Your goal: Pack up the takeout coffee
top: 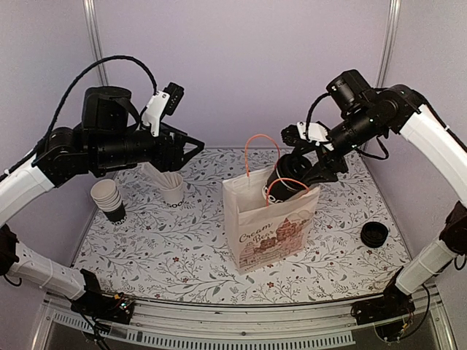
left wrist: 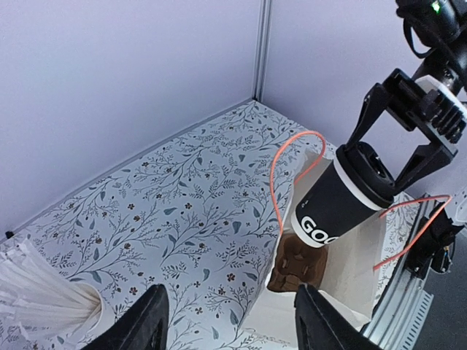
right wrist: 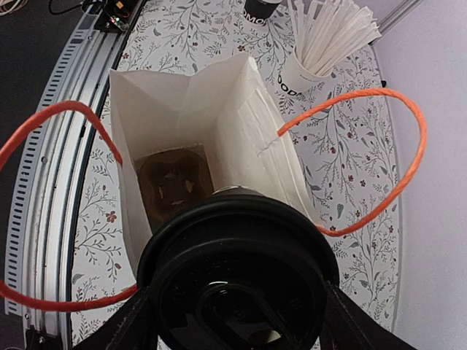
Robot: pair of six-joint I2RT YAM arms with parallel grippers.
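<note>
Right gripper (left wrist: 387,164) clamps the coffee (left wrist: 328,211) at its lid, tilted base-down so it can slide into the bag (top: 270,219) mouth just beneath, toward the tray (right wrist: 171,186) inside; left gripper (left wrist: 230,299) hangs spread and empty, well clear, leaving room

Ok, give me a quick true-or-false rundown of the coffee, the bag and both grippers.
1. The right gripper holds the takeout coffee tilted over the open paper bag. True.
2. The coffee stands inside the bag. False: its base is only at the bag's mouth, not set down.
3. The left gripper grips the bag. False: it is open, empty and apart from it.
4. A cardboard cup carrier lies in the bag's bottom. True.
5. The stack of loose lids lies left of the bag. False: right of it.
</note>
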